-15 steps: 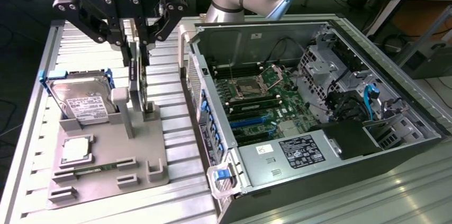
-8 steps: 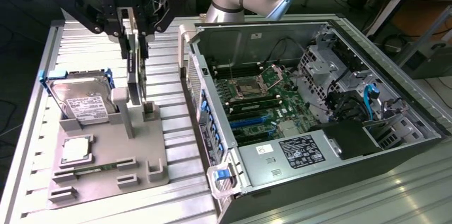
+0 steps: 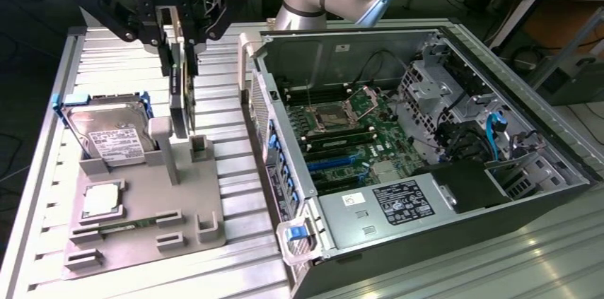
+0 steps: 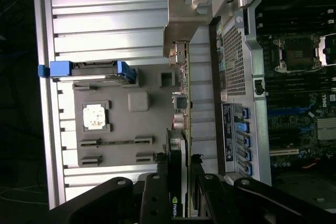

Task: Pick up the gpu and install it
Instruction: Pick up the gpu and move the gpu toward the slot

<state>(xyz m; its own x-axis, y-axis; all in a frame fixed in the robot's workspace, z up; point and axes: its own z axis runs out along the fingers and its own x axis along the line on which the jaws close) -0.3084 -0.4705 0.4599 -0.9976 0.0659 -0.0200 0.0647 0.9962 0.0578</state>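
Note:
The gpu (image 3: 179, 97) is a thin dark card standing on edge, upright, over the grey holder plate (image 3: 194, 203). My gripper (image 3: 179, 48) comes down from above and is shut on the card's upper edge, one finger on each face. The card's lower edge is level with the plate's upright posts; I cannot tell whether it still touches them. In the wrist view the gpu (image 4: 181, 103) runs edge-on away from my gripper (image 4: 177, 182), with its silver end bracket (image 4: 184, 22) at the far end, close beside the rear wall of the computer case (image 4: 236, 77).
The open computer case (image 3: 415, 143) lies to the exterior view's right, motherboard (image 3: 344, 136) exposed. On the holder plate are a hard drive (image 3: 113, 136) in a blue-edged cradle, a processor chip (image 3: 102, 200) and a memory stick (image 3: 123, 227). All rests on a ribbed metal table (image 3: 113, 59).

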